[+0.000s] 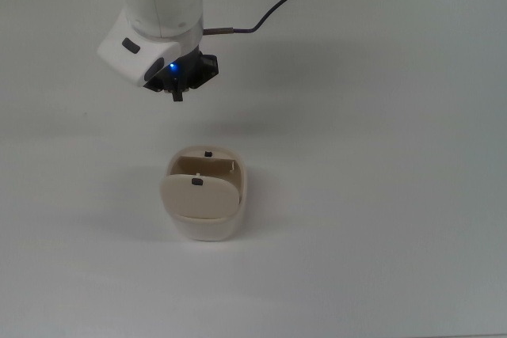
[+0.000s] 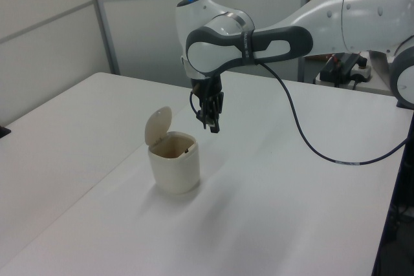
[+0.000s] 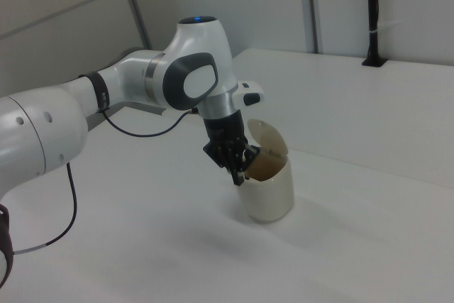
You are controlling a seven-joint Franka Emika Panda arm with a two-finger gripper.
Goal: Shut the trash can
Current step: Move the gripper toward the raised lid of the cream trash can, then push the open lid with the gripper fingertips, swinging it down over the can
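Small cream plastic trash can (image 1: 207,210), rounded-square, centre of the top view on white tabletop (image 1: 380,156); hinged lid (image 2: 157,126) raised, black knob. Gripper (image 1: 177,94) above, fingers together, empty.

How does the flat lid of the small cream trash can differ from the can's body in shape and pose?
The flat cream lid is a thin rounded disc, while the cream plastic can body is a deep open cup. The lid stands raised on its hinge, and the body sits upright on the white table. Both share one cream colour.
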